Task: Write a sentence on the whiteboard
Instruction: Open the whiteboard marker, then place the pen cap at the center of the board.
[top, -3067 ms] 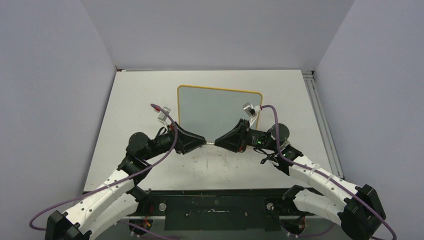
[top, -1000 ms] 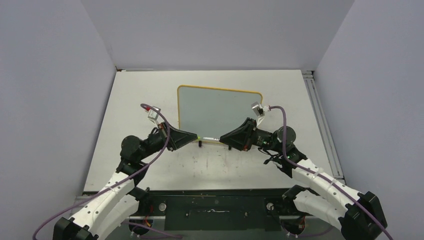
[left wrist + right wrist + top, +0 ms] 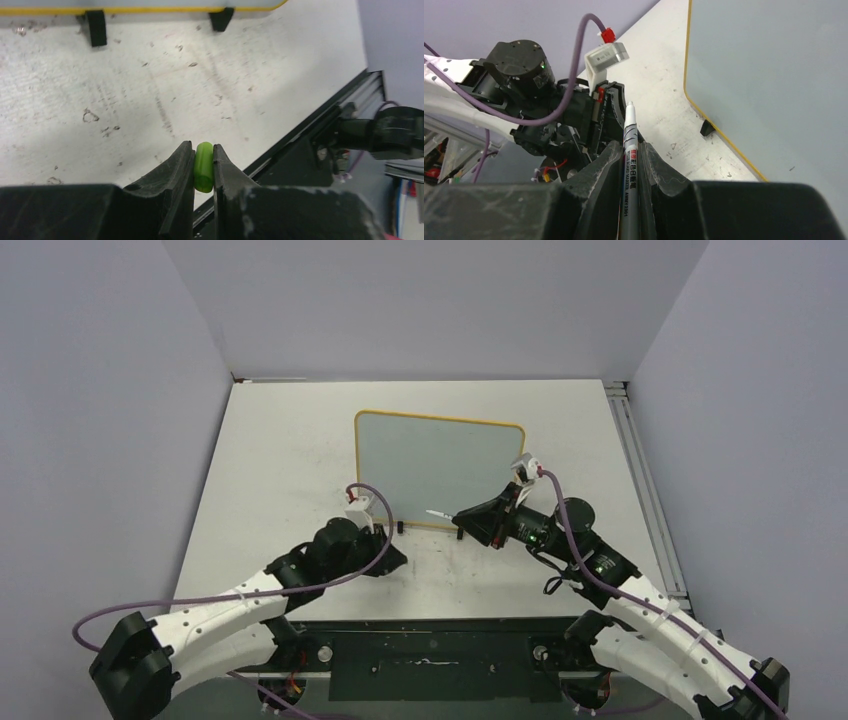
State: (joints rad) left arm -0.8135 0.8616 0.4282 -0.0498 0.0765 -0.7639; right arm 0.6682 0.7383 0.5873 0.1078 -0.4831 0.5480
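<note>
Left wrist view alone shows left gripper (image 3: 202, 150) nipping green cap (image 3: 204, 175). Right gripper (image 3: 631, 147) clamps marker (image 3: 628, 122) by whiteboard (image 3: 440, 465) near edge; barrel print illegible.

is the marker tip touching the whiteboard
Apart. Right wrist view: the marker, clamped in the right gripper, has its tip left of the whiteboard, with bare table showing between.
</note>
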